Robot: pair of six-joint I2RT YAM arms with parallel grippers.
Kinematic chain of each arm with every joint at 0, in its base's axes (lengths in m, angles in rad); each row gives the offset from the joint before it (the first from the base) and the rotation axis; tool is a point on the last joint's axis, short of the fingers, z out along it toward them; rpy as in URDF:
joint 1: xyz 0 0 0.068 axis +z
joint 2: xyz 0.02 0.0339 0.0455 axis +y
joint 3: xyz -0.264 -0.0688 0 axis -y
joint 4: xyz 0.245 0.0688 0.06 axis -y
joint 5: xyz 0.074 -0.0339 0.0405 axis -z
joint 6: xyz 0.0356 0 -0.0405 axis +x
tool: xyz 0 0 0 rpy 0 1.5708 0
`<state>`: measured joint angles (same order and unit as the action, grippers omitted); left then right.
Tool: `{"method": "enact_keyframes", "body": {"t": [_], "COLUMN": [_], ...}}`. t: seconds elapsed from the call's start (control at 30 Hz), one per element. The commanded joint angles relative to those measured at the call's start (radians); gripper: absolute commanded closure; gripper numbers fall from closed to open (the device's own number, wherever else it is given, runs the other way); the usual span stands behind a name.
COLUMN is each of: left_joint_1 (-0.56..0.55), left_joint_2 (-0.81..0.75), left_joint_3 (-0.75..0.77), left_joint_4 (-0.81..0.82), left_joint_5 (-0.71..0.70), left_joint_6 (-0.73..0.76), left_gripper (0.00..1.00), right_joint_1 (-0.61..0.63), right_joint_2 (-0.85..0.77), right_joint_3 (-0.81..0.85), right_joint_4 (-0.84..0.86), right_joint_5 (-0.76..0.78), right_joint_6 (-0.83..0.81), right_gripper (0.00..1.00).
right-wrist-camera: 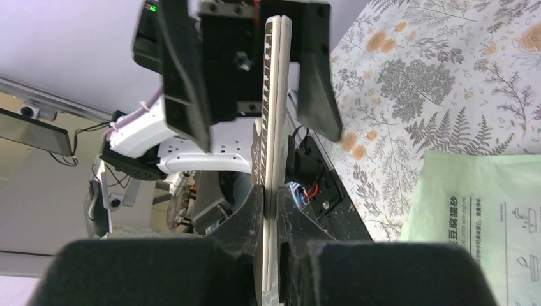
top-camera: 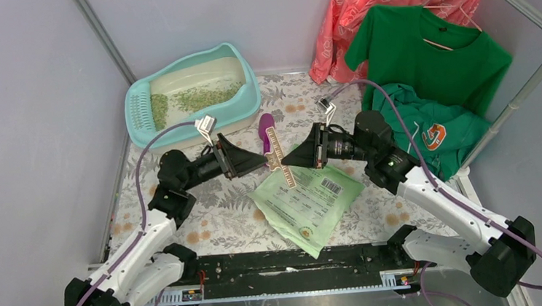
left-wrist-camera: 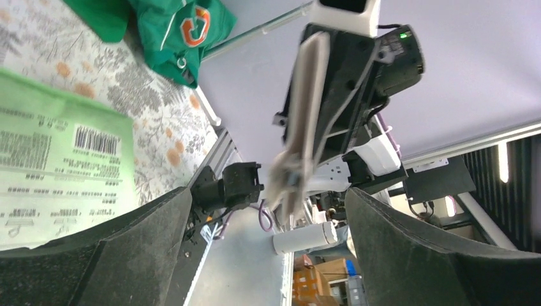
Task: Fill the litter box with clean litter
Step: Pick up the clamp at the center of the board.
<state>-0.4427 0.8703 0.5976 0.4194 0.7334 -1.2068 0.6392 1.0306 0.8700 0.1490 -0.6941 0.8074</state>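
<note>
Left gripper (top-camera: 260,158) near litter box (top-camera: 134,124), apart; clean litter (top-camera: 202,98) inside

Top ext: fixed high behind arm bases, looking down & fwd over whole floral table (top-camera: 208,224); far, wide. L wrist: just behind own fingers (left-wrist-camera: 96,255), rolled sideways, aimed across at right gripper (left-wrist-camera: 290,182); v. close. R wrist: same mount, aimed back at left gripper (right-wrist-camera: 268,137); v. close. Wrist cams: facing each other. Shared by all three: clip strip (top-camera: 274,139) mid-table, green bag (top-camera: 308,201), tabletop.
</note>
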Motion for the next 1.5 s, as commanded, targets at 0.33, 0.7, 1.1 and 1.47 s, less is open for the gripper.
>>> {"method": "enact_keyframes", "body": {"t": [0.33, 0.7, 1.1, 1.47], "left_joint_1": [0.001, 0.001, 0.0, -0.002], "left_joint_2": [-0.005, 0.02, 0.047, 0.06], "left_joint_3": [-0.119, -0.139, -0.145, -0.146], "left_joint_4": [0.198, 0.27, 0.304, 0.318], "left_joint_5": [0.002, 0.005, 0.004, 0.006], "left_joint_6": [-0.132, -0.176, -0.186, -0.186], "left_gripper": [0.02, 0.32, 0.54, 0.63], "right_joint_1": [-0.006, -0.005, -0.006, -0.007], "right_joint_2": [0.088, 0.108, 0.126, 0.139], "right_joint_3": [0.006, -0.026, -0.062, -0.067], "right_joint_4": [0.23, 0.267, 0.323, 0.342], "right_joint_5": [-0.02, -0.023, -0.025, -0.031], "right_joint_6": [0.113, 0.126, 0.152, 0.163], "right_gripper": [1.0, 1.0, 1.0, 1.0]}}
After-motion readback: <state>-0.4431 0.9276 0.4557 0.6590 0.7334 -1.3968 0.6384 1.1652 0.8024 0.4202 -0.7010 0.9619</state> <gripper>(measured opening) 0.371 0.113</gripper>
